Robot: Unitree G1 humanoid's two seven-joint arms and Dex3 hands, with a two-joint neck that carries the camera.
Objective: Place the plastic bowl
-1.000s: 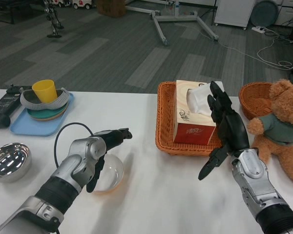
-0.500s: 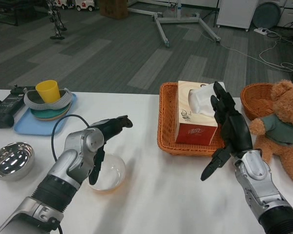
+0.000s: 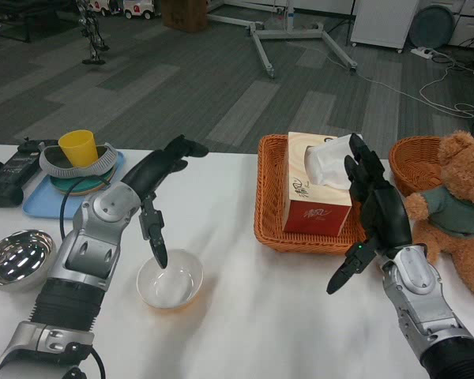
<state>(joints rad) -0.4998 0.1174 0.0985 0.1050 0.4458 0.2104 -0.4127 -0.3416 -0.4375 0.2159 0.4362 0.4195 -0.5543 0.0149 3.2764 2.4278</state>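
- I see the plastic bowl point(image 3: 170, 279) standing upright on the white table point(image 3: 245, 316), left of centre and near the front edge, clear and with nothing in it.
- My left hand point(image 3: 158, 178) is raised above and behind the bowl. Its long fingers point(image 3: 178, 148) stretch forward toward the far edge of the table, well clear of the bowl.
- One finger of that hand point(image 3: 156, 245) points straight down, its tip at the bowl's far rim. I cannot tell whether it touches the rim or hangs just above it.
- The left hand holds nothing; its fingers are apart.
- My right hand point(image 3: 377, 209) stands upright at the right, fingers spread and extended, holding nothing, in front of the tissue box point(image 3: 317, 196) in the wicker basket point(image 3: 273, 213).
- A teddy bear point(image 3: 458, 213) sits at the far right, with a second wicker basket point(image 3: 411, 162) behind it.
- A metal bowl point(image 3: 16, 259) lies at the left edge, well apart from the plastic bowl.
- A blue tray point(image 3: 41, 205) behind it carries stacked dishes and a yellow cup point(image 3: 79, 148).
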